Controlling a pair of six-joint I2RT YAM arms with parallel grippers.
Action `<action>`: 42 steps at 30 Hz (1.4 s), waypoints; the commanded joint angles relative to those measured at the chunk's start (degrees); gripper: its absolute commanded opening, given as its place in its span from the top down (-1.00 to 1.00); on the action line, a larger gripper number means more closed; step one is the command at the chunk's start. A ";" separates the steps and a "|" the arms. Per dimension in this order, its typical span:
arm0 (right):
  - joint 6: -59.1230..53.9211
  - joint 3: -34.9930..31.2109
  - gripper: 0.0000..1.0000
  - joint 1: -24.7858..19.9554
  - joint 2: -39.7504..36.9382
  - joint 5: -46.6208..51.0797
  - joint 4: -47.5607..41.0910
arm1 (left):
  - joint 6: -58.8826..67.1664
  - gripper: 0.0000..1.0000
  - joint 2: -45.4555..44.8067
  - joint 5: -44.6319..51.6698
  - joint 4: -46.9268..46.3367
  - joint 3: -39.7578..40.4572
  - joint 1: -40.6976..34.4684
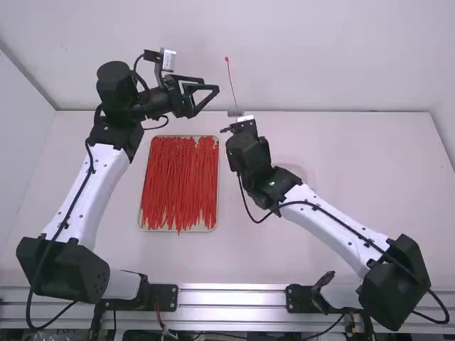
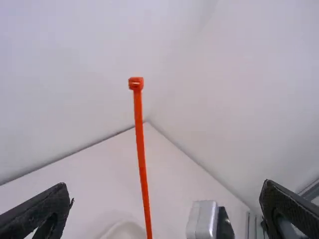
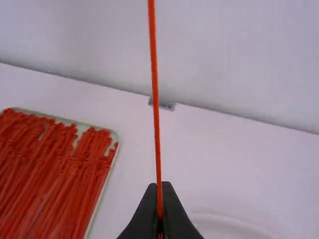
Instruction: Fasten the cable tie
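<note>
Nearest the camera, a metal rail (image 1: 227,295) runs along the table's front edge, well short of the tray (image 1: 217,199). The tray is a shallow, pale rectangle with rounded corners. It is packed with red ties (image 1: 178,183) lying lengthwise in a loose heap, and a few tips stray over its near rim.

The white table (image 1: 341,156) shows on both sides of the tray, with the widest stretch off to the tray's right, where a pale, see-through dish lies, and a narrower strip between the tray and the table's left edge.

Just past the tray's far right corner is the right gripper (image 1: 237,114). Its fingers are clenched on the lower end of a single cable tie (image 1: 232,85); in the right wrist view the two black tips meet tightly around the strip. The tie stands nearly upright (leaning a touch towards the tray's side). Its square head (image 2: 135,83) is at the top, clear of everything, with the wall behind it.

Above the tray's far edge and raised off the table hangs the left gripper (image 1: 207,96). Its fingers are spread wide and grasp nothing. It points at the upright tie from the tray's side, close to it but not touching, and in the left wrist view the tie rises in the gap between the two fingers.

Beyond the tray, the table's back edge meets a plain white wall (image 1: 320,50). A second wall closes in a corner behind the tie.
</note>
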 commanded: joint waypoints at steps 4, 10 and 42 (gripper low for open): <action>1.66 2.03 1.00 4.52 0.33 18.91 -0.22 | 1.03 -0.99 -0.28 -1.53 0.28 1.29 -1.77; 1.44 2.03 1.00 7.23 0.33 26.77 -0.44 | 1.03 -0.99 -0.28 -2.38 0.70 1.29 -3.61; 2.51 1.97 1.00 11.43 0.33 36.02 -5.16 | -4.81 -0.05 -0.28 -3.67 8.66 1.29 -7.23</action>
